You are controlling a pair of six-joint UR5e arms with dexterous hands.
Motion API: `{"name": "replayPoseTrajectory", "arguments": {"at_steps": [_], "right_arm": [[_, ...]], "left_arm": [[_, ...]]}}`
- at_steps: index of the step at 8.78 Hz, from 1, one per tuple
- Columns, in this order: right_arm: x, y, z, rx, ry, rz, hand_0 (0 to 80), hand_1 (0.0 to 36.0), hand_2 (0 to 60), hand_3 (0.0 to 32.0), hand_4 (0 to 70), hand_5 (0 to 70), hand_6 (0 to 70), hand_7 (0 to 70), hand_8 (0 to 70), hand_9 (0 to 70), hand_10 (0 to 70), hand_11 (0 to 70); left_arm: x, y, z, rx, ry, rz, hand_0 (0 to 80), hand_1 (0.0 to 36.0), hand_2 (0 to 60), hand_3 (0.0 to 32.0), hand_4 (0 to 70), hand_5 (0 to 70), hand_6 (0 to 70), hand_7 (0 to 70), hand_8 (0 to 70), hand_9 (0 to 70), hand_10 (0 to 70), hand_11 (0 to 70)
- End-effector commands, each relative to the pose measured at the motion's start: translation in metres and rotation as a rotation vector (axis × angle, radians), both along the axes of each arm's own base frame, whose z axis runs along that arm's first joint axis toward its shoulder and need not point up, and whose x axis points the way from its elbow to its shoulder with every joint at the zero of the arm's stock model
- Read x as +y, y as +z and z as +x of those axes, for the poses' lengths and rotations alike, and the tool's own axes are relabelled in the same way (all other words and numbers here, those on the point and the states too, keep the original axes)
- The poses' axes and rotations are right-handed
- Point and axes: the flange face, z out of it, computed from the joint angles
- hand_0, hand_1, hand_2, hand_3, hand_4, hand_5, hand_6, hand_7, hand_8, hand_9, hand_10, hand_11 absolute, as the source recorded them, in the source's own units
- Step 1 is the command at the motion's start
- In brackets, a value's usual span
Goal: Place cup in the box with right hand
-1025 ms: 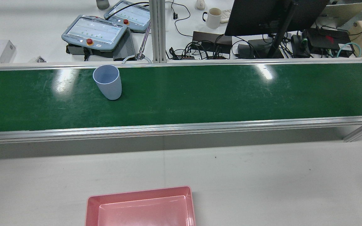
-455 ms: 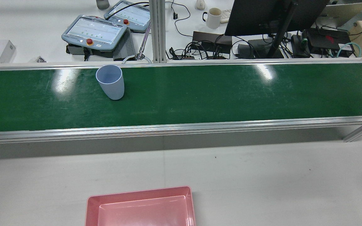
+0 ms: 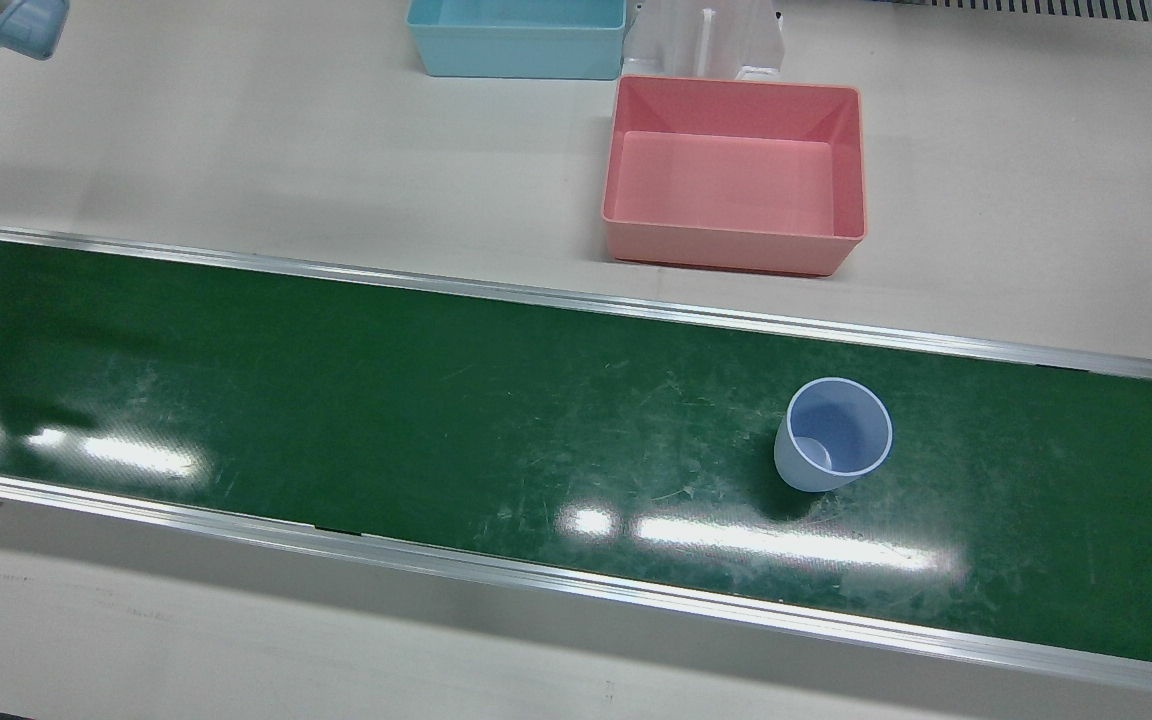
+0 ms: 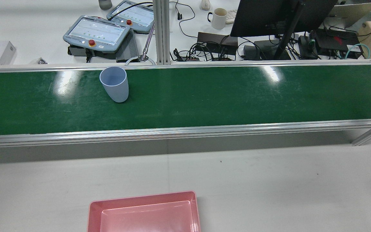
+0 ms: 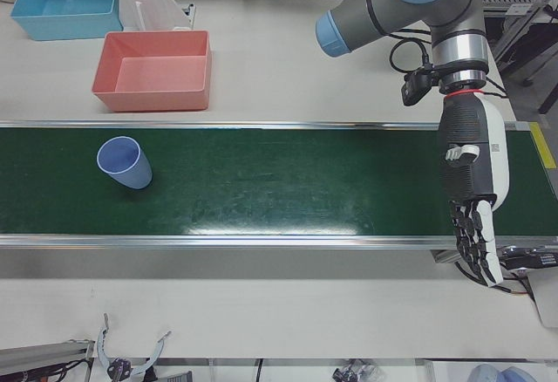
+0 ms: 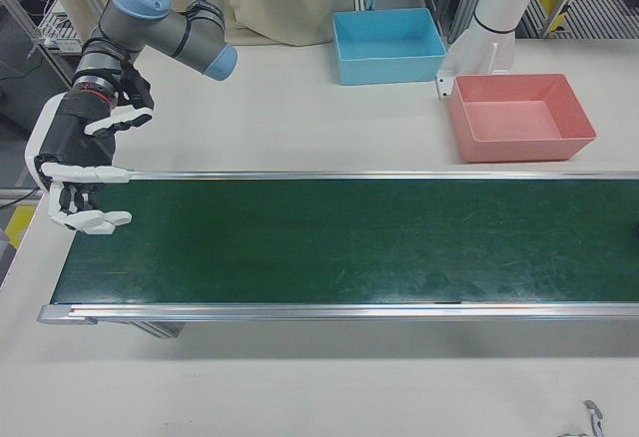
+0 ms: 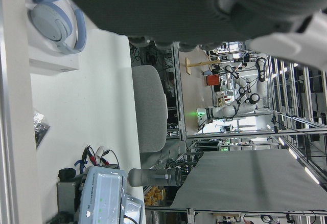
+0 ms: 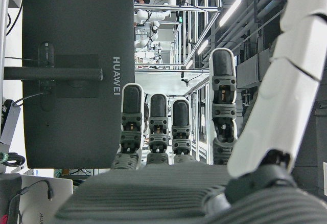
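On my screens the belt (image 3: 436,400) looks like glossy green rubber or plastic, scuffed with fine pale scratches and throwing back bright patches of ceiling light. Its side rails (image 3: 576,590) read as brushed aluminium. The cup (image 3: 831,435) seems to be smooth, matt pale-blue plastic. The pink box (image 3: 736,240) and the blue box (image 3: 516,62) both look like moulded plastic with a soft sheen. I see the table (image 3: 236,150) as a matt off-white surface. The right hand (image 6: 80,173) has white hard-plastic fingers and a dark, cloth-like covering; the left hand (image 5: 471,190) looks the same.
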Motion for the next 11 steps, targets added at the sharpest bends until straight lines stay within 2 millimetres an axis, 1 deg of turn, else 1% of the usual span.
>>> {"name": "replayPoseTrajectory", "arguments": {"at_steps": [1,3,7,11], "right_arm": [[0.0001,-0.0002,0.0004,0.0,0.001,0.0,52.0,13.7,5.5,0.0,60.6,6.7,14.0,50.2,21.7,33.3,26.5,38.8],[-0.0001,-0.0009,0.0005,0.0,0.002,0.002,52.0,13.8,5.8,0.0,59.7,6.7,13.9,49.7,21.6,33.1,26.3,38.5],[0.0001,0.0014,-0.0004,0.0,-0.001,-0.003,52.1,13.9,6.0,0.0,61.6,6.7,14.3,51.4,22.1,34.0,27.0,39.4],[0.0001,0.0014,-0.0004,0.002,-0.001,-0.003,52.3,13.9,6.0,0.0,61.0,6.8,14.3,51.3,22.2,34.1,27.3,39.8]], "left_arm": [[0.0,0.0,0.0,0.0,0.0,0.0,0.0,0.0,0.0,0.0,0.0,0.0,0.0,0.0,0.0,0.0,0.0,0.0],[0.0,0.0,0.0,0.0,0.0,0.0,0.0,0.0,0.0,0.0,0.0,0.0,0.0,0.0,0.0,0.0,0.0,0.0],[0.0,0.0,0.0,0.0,0.0,0.0,0.0,0.0,0.0,0.0,0.0,0.0,0.0,0.0,0.0,0.0,0.0,0.0],[0.0,0.0,0.0,0.0,0.0,0.0,0.0,0.0,0.0,0.0,0.0,0.0,0.0,0.0,0.0,0.0,0.0,0.0]]}}
